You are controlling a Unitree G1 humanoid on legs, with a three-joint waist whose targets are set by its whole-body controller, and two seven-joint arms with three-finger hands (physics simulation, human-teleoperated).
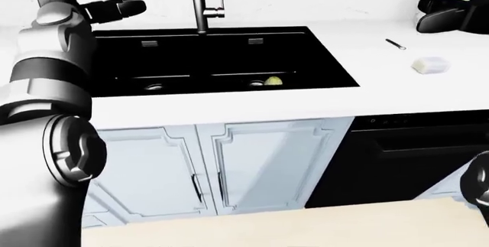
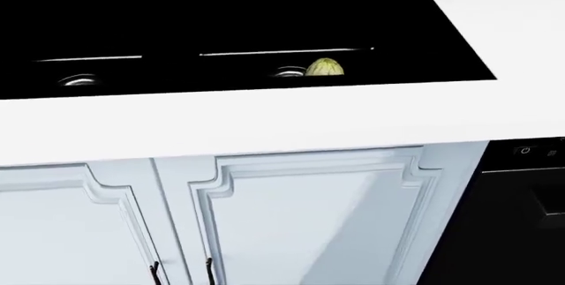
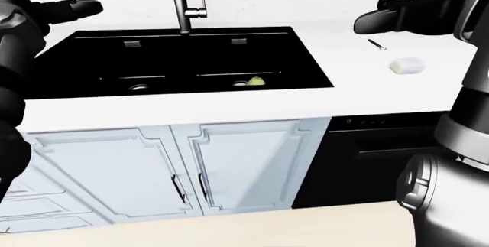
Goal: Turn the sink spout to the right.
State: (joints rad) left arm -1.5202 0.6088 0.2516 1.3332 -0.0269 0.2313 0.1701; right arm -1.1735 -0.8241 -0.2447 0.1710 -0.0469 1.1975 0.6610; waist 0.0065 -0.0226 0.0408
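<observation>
Left hand (image 1: 114,9): raised at the upper left of the left-eye view, dark fingers stretched toward the sink spout (image 1: 200,3) and holding nothing. Whether the fingers lie spread or together cannot be told. It hangs level with the spout's lower stem, well apart from it, above the sink's left end.

Right hand (image 3: 390,20): raised at the upper right of the right-eye view, over the white counter (image 1: 229,106) to the right of the sink; nothing is in it, and its finger spread cannot be told. It is farther from the spout than the left hand.

Sink spout: metal, long axis upright, standing at the sink's far rim, about the middle of its width. Its top is cut off by the frame, so the direction of the outlet cannot be read. A thin lever (image 1: 222,0) stands upright just beside the stem on its right.

Sink (image 1: 114,63): black, two basins, set into the counter. A yellow-green rounded item (image 2: 324,67) lies in the right basin beside the drain.

Right of the sink, on the counter: a small dark utensil (image 1: 394,43), a pale sponge-like block (image 1: 429,64), a dark appliance with green leaves behind it (image 1: 451,12).

Below the sink: pale blue cabinet doors (image 1: 252,166); to their right, a black appliance front (image 1: 405,155).

Nothing stands between the left hand and the spout.
</observation>
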